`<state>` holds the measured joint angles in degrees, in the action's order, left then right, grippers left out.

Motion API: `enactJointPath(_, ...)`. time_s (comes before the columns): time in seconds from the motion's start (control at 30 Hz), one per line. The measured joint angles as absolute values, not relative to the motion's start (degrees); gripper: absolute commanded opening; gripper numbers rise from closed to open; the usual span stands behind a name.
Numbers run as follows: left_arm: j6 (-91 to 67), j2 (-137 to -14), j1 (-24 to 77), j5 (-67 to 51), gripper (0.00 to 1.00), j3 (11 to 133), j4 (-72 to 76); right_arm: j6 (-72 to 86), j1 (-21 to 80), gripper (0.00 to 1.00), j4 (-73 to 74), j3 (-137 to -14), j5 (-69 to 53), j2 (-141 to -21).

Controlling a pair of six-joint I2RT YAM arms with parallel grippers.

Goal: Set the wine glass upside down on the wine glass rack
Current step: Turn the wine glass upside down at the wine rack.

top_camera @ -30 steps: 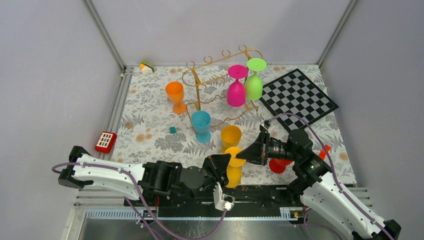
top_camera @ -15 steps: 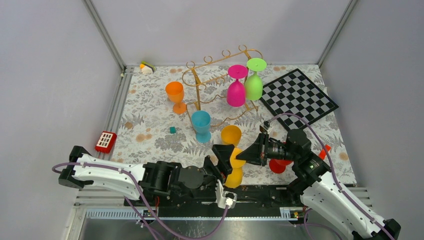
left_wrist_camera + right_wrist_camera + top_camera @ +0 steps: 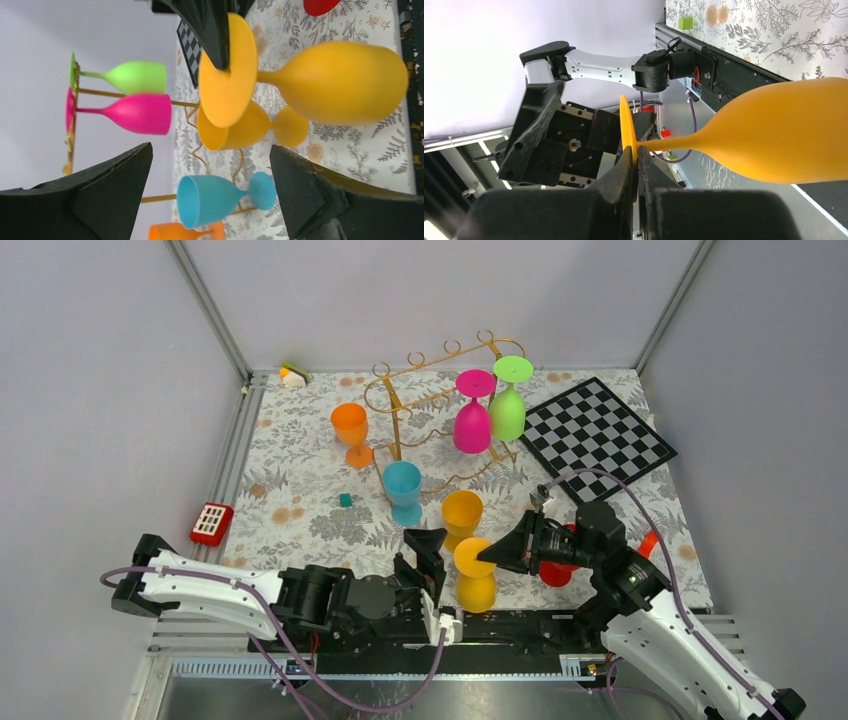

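Right wrist view: the right gripper (image 3: 634,160) is clamped on the foot of the yellow wine glass (image 3: 784,135), held bowl down over the table's (image 3: 300,440) near edge, probably so the foot can slide onto the wine glass rack (image 3: 393,420) at the far edge. The left gripper (image 3: 420,552) gapes wide, empty. No writing can be made out at this size.

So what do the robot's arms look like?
The left arm and right arm both have white shells and chunky round black joints. A thin purple cable loops along each. Their jaws are black pointed wedges, a bit like beaks.
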<state>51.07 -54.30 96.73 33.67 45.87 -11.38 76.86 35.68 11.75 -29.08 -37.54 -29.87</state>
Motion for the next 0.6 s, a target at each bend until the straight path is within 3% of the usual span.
enactJointPath(0.37,28.18,-51.57,96.73,37.74,0.99,40.88,-10.87,68.64,35.7,0.0,23.62,-37.76,-30.76,-29.19)
enactJointPath(0.6,12.36,-56.77,95.44,42.52,0.99,42.52,-14.63,64.97,35.73,0.0,29.28,-39.66,-28.14,-28.18)
